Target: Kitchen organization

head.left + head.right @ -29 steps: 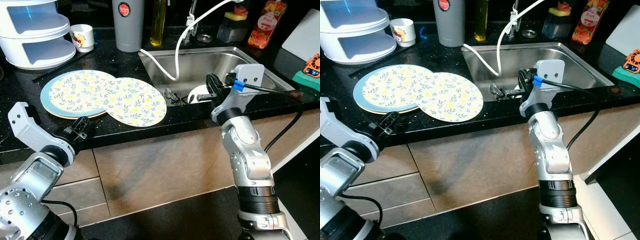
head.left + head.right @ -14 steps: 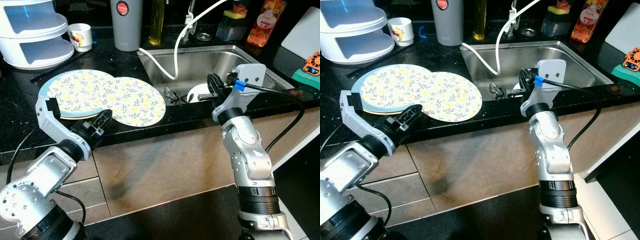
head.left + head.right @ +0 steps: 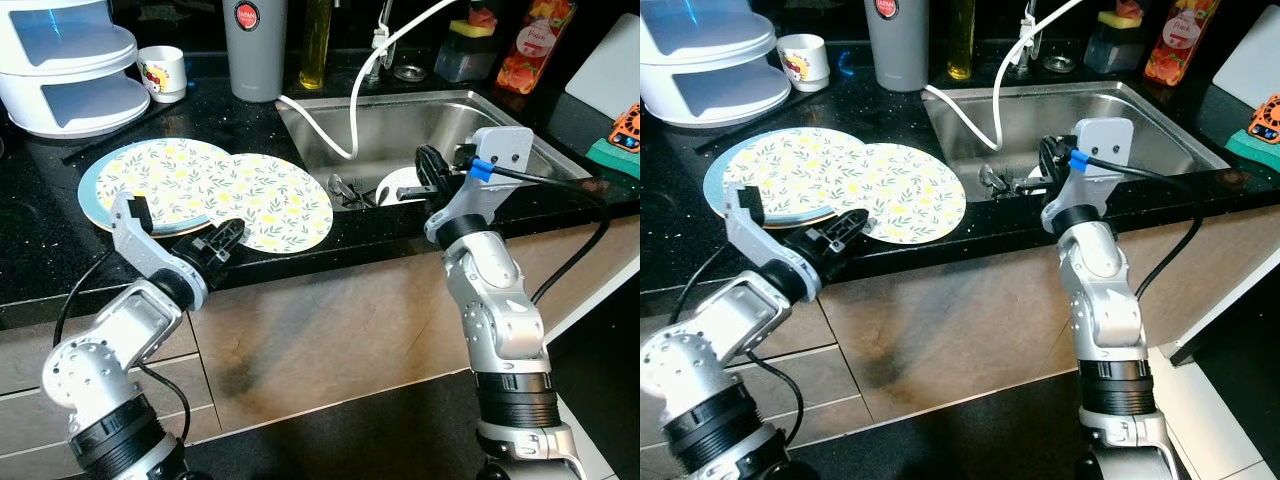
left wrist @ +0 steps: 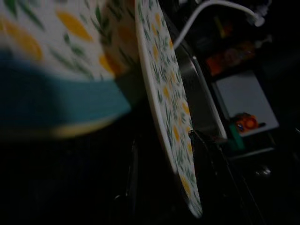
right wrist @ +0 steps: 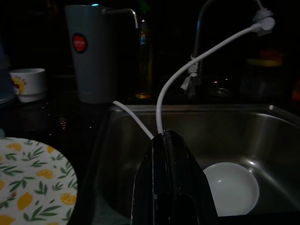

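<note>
occluded: white bowl [image 3: 398,185] behind right arm | cropped: white tiered container [image 3: 70,60] | blurred: blue-rimmed plate [image 4: 56,101]

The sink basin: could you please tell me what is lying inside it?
Inside the sink lie a white bowl, some metal utensils near the front wall, and a white hose draped in. The right end effector hides part of the bowl.

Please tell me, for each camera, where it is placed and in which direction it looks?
Left eye view: head, looking down at the counter; both arms show.
Right eye view: same head, same scene.
Left wrist view: left arm, along the near plate's edge; dark fingers.
Right wrist view: right arm, into the sink; shut fingers.
Shared: white hose, plate, sink.
</note>
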Available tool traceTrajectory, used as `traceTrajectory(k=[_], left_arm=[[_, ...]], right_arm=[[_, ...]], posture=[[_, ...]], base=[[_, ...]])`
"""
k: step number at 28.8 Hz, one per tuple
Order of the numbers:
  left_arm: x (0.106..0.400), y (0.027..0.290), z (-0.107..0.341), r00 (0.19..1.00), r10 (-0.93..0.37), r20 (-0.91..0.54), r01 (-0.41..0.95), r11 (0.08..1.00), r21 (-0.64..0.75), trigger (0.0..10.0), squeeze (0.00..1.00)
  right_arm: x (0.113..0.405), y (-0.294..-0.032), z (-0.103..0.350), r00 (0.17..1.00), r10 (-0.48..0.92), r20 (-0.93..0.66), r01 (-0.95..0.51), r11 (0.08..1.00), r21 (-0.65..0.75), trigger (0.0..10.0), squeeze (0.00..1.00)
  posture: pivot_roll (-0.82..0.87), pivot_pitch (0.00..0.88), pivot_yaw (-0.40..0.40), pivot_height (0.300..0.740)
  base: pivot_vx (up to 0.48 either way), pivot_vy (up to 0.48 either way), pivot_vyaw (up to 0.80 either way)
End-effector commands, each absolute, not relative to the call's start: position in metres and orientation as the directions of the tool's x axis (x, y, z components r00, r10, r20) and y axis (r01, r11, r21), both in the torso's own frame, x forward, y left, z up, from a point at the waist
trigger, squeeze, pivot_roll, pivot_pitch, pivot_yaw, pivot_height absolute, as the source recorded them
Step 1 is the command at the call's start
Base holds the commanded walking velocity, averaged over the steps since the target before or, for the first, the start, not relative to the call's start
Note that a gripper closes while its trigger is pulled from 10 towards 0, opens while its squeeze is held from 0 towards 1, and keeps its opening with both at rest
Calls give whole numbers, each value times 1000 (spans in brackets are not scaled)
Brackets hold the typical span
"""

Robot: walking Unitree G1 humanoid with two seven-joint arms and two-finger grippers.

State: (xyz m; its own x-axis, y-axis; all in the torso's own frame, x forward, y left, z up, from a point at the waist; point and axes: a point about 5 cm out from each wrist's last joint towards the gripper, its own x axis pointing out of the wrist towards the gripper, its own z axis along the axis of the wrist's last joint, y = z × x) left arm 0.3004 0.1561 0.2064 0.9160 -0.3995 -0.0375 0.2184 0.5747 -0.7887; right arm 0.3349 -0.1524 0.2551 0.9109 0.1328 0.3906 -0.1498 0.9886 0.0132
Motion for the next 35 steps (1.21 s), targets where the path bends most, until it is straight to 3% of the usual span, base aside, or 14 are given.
traceTrajectory(k=[1,3,5,6,7,8,19,25,26,29,35], left_arm=[[308,138,219,904,-427,14,270,546,-793,10000,0],[313,139,222,917,-399,19,263,567,-781,10000,0],[319,136,225,916,-399,46,281,556,-782,8314,0],[321,133,225,906,-419,61,301,539,-787,3098,0],[321,133,225,906,-419,61,301,539,-787,3098,0],[322,131,225,900,-432,65,310,528,-791,0,0],[324,134,226,914,-402,57,296,564,-771,0,0],[325,135,236,913,-385,134,334,516,-789,0,0],[326,137,245,912,-371,176,358,508,-783,10000,0],[328,143,259,915,-333,228,382,535,-753,10000,0],[338,186,307,920,-197,338,382,639,-667,10000,0]], right_arm=[[335,-156,254,916,120,383,-137,990,17,10000,0],[335,-156,254,916,118,384,-136,991,19,10000,0],[335,-156,253,916,118,383,-136,991,20,10000,0],[335,-155,253,916,120,383,-138,990,19,10000,0],[335,-155,253,916,120,383,-138,990,19,10000,0],[335,-155,253,916,121,383,-139,990,19,10000,0],[335,-156,254,915,118,386,-136,991,19,10000,0],[336,-156,254,913,120,389,-138,990,18,10000,0],[336,-156,255,913,121,390,-139,990,16,10000,0],[336,-156,255,912,122,391,-139,990,16,10000,0],[337,-155,256,910,120,396,-138,990,17,10000,0]], posture=[[131,77,-28,740],[131,76,-28,740],[132,75,-27,740],[131,73,-29,740],[131,73,-29,740],[130,70,-30,740],[132,61,-26,740],[133,52,-29,740],[131,50,-32,740],[131,50,-32,740],[131,56,-32,740]], base=[[0,0,0],[0,0,0],[0,0,0],[0,0,0],[0,0,0],[0,0,0],[0,0,0],[0,0,0],[0,0,0],[0,0,0],[0,0,0]])
